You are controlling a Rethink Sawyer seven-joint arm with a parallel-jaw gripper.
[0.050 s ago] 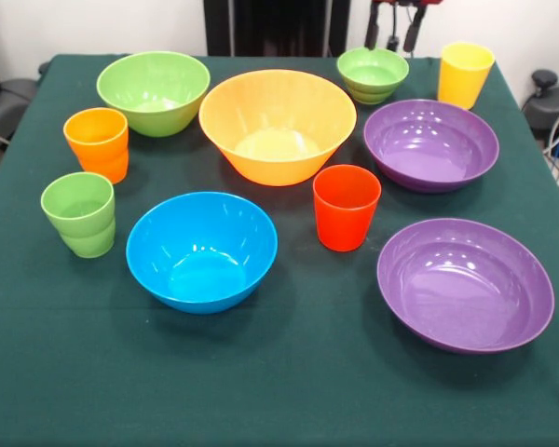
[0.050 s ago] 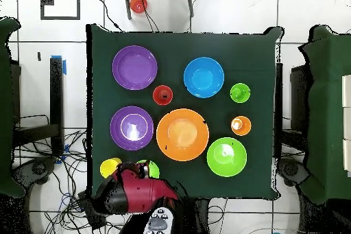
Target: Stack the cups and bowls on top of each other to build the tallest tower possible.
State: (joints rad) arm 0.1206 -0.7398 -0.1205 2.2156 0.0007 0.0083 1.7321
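dark green cloth is covering the bench (image 1: 289,400), nothing stacked yet. pincer (image 1: 396,33) is hanging at the far edge above the small green bowl (image 1: 373,74); it is spread wide. yellow cup (image 1: 465,73) is standing just beside, so a descent risks toppling it. orange bowl (image 1: 278,126) is sitting mid-bench.

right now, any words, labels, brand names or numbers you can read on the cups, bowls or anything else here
None can be read.
The cups, such as the red cup and yellow cup, and the bowls, such as the blue bowl and large orange bowl, show plain glossy plastic.
The green tablecloth is bare.
The arm shows no legible marking.
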